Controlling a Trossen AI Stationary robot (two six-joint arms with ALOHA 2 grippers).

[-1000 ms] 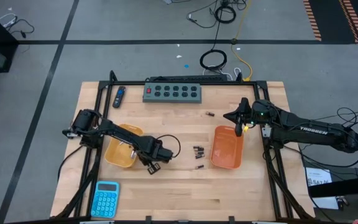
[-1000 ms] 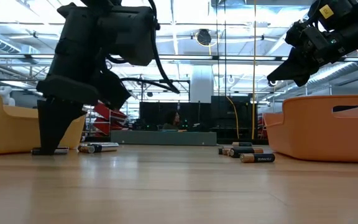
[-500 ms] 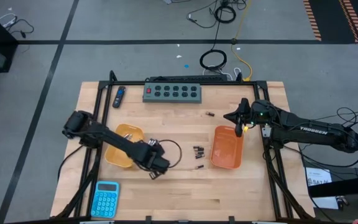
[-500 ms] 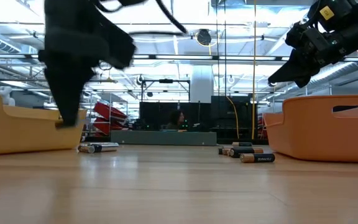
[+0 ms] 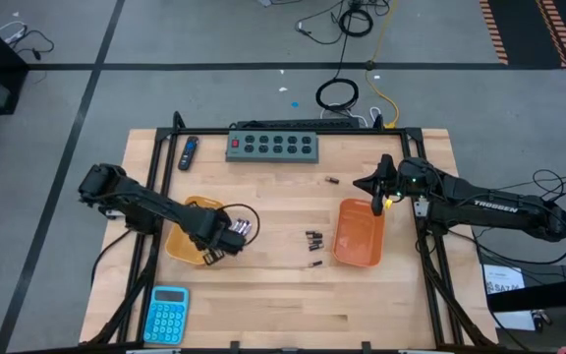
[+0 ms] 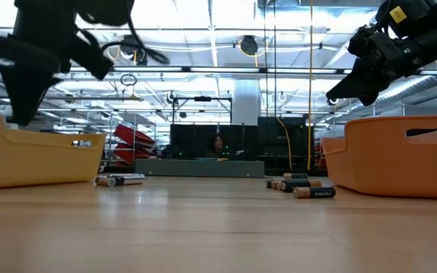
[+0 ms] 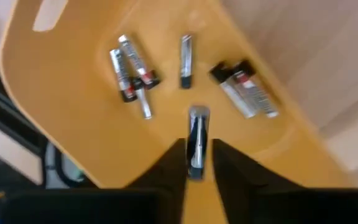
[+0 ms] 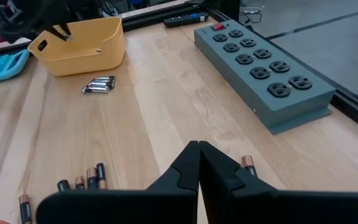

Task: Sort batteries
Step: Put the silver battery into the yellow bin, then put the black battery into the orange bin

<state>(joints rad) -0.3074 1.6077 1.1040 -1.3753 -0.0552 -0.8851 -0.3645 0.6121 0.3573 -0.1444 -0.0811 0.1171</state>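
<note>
the left gripper [image 5: 207, 258] hangs over the yellow bin [image 5: 187, 208] near the worktop's left edge, its fingers [image 7: 166, 167] opening to let go of a slim silvery battery [image 7: 196, 142] above the bin's floor. six more batteries lie loose inside that bin: a group of three, a single thin one [image 7: 186, 60] and two side by side near the wall. just outside the yellow bin, on its side facing the middle of the worktop, a few silvery batteries [image 5: 242, 227] lie together on the wood. a cluster of dark, copper-tipped batteries [image 5: 313, 237] sits just beside the orange bin [image 5: 358, 234], which stands toward the right edge, with one more [image 5: 314, 263] a little nearer the front edge and a lone cell [image 5: 331, 180] between the orange bin and the grey power strip [image 5: 273, 145] at the back edge. the right gripper [image 5: 370, 183] waits in the air beside the orange bin's back end, its fingers [image 8: 188, 167] pressed together on nothing. a blue calculator [image 5: 168, 314] lies at the front-left corner, and a blue-and-black stick-shaped gadget [image 5: 189, 152] rests near the back-left corner.
</note>
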